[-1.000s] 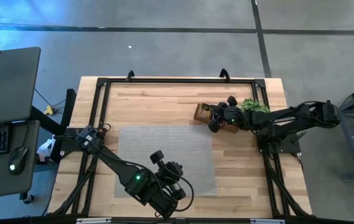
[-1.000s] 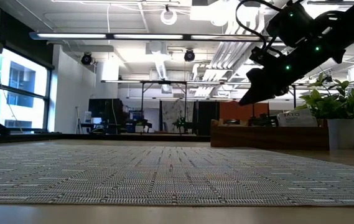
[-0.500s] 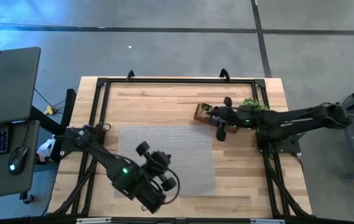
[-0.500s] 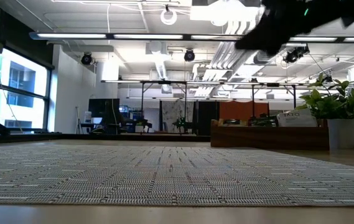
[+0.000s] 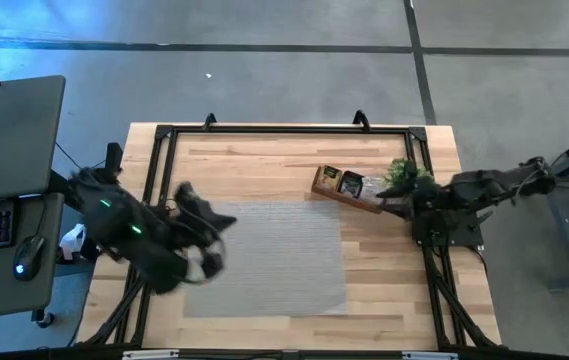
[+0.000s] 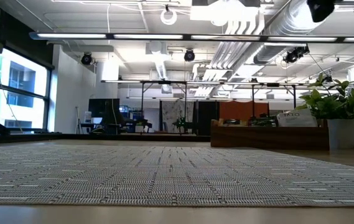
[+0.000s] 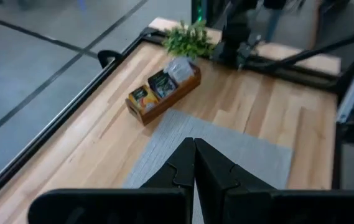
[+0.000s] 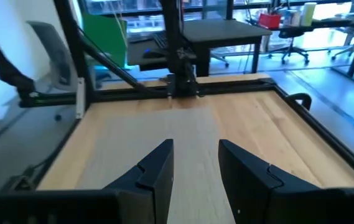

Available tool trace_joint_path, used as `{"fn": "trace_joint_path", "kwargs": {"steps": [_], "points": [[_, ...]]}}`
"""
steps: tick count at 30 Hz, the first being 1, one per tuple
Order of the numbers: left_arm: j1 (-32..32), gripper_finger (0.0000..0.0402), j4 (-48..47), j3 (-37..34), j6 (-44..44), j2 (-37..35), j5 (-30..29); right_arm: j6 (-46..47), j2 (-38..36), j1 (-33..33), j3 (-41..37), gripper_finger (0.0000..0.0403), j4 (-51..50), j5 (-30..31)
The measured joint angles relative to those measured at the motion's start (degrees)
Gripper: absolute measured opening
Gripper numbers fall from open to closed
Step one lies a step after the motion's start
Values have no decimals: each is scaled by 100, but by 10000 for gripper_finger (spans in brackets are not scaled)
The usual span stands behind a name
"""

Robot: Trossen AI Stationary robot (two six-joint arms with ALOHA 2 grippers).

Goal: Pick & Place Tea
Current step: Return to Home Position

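As wrist views reveal, left pincer (image 7: 194, 142) closed, right pincer (image 8: 195, 147) parted, both empty, tea sachets (image 7: 159, 83) in tray (image 7: 169, 101)

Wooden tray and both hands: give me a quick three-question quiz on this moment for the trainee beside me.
1. True or false: the left hand has its fingers shut together.
2. Fill in: the fingers of the right hand stand ____.
3. The tea sachets in view lie: A in the left hand; B in the wooden tray; C in the right hand.
Key: 1 true; 2 open; 3 B.
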Motion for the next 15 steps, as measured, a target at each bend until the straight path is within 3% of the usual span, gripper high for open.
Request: {"fn": "trace_joint_path", "kwargs": {"steps": [6,11,15], "points": [[-46,3,1,-955,-72,-1130,-204,185,-840,471,0,123,-548,373],[-124,3,-5,-2734,-1309,-2368,-843,60,-1260,681,-269,123,-742,360],[-114,3,670,-4458,-1928,-3189,-758,56,-1554,771,-870,123,-442,-329]]}}
